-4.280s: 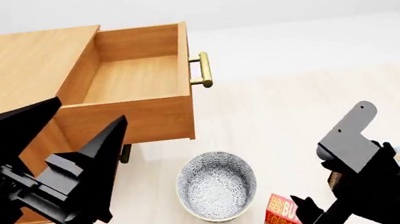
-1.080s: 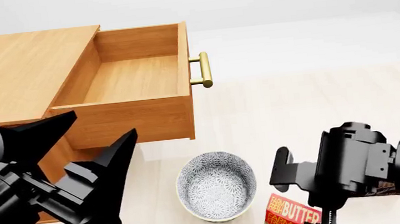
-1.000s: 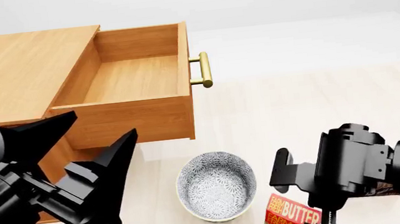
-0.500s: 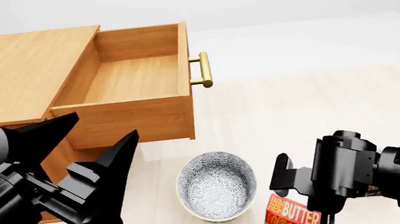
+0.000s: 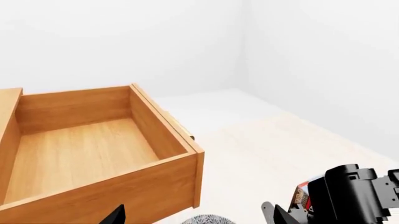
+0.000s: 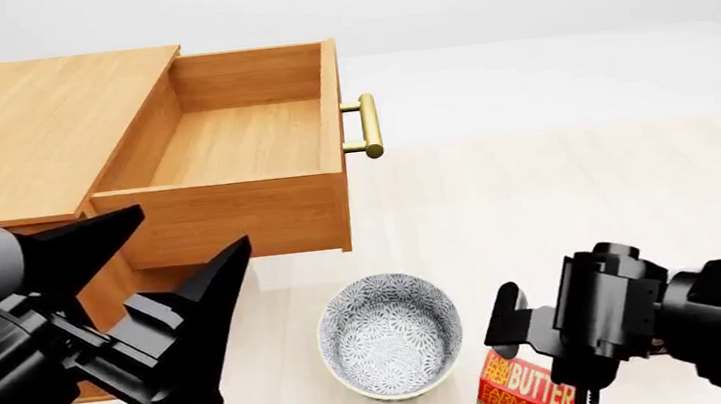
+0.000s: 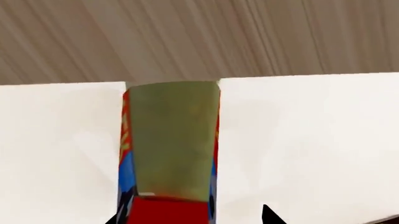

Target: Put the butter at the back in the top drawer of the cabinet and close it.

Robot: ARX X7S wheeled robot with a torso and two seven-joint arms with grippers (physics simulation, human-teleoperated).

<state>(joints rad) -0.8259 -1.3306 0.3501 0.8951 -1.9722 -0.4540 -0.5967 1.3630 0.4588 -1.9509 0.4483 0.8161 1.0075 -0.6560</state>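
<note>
Over the last second we see the right tool sink lower onto the butter, which stands on the white table top just right of the patterned bowl. In the right wrist view the carton sits between the two white pads, but the tool is still sinking, so we judge the grasp not yet made. The top drawer of the cabinet stands pulled out, bare inside. The left tool hangs with fingers spread wide in front of the cabinet. White walls enclose the room

head cam high, looking down, L wrist shares top drawer, R wrist close-up
</note>
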